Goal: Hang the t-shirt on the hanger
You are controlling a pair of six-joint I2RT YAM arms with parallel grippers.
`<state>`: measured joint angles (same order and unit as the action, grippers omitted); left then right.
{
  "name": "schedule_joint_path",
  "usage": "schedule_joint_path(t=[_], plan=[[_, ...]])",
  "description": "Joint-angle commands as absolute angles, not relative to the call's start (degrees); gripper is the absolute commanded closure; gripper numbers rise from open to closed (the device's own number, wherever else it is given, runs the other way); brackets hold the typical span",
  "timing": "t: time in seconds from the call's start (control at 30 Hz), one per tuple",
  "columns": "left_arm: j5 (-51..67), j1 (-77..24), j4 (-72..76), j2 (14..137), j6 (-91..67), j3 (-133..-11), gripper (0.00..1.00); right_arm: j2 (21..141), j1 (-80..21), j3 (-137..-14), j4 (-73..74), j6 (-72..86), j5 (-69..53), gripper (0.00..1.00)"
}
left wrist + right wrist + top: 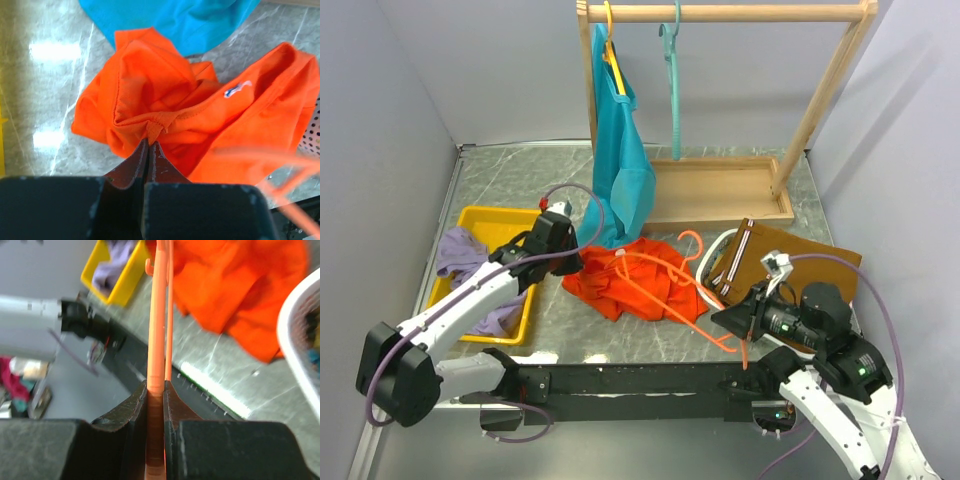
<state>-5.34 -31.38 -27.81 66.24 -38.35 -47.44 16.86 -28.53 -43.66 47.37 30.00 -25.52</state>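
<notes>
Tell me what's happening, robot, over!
Left gripper shut on t-shirt. Right gripper shut on hanger. Hanger is held above crumpled t-shirt, not inside yet.

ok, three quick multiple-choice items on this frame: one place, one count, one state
1. The lilac cloth lies:
A) in the yellow tray
B) in a drawer
C) on a shelf

2. Hangers on the wooden rail:
A) one
B) two
C) four

3. The fingers of the right gripper are:
A) wide open
B) shut on the orange hanger
C) shut on a cup

Key:
1 A: the top view shows it in the tray, spilling over the wall.
2 B: a yellow hanger carries the teal t-shirt, and a teal hanger hangs bare beside it.
3 B: the right wrist view shows the orange bar clamped between the fingers.
</notes>
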Motion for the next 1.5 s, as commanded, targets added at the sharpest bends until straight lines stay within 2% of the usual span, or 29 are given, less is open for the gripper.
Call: schedule_joint_path(t=[0.0, 0.27, 0.57, 0.97, 1.27, 1.47], plan=[[-5.19, -31.64, -28.74, 67.32, -35.95, -52.12, 0.99, 15.91, -28.83, -40.44, 44.75, 30.15, -34.97, 1.0], [-5.27, -31.55, -30.06, 66.18, -33.31, -51.86, 0.99, 18.19, -28.92, -39.81, 37.62, 29.27, -33.75, 1.0], [-6.15, -31.9, -30.15, 63.9, -33.31, -50.97, 0.99, 23.2, -28.92, -44.47, 38.85, 24.43, -30.67, 1.0], [-6.77, -32.69, -30.58, 63.19, -32.08, -52.29, 0.99, 25.49, -28.92, -39.55, 27.08, 27.16, -33.22, 1.0], [-13.17, -35.24, -31.55, 62.75, -30.77, -56.42, 0.99, 28.64, -31.11, -36.3, 21.88, 27.86, -34.8, 1.0], [-17.93, -37.35, -32.96, 62.84, -29.1, -59.5, 0.99, 28.39, -36.21, -36.3, 21.71, 28.21, -27.78, 1.0]])
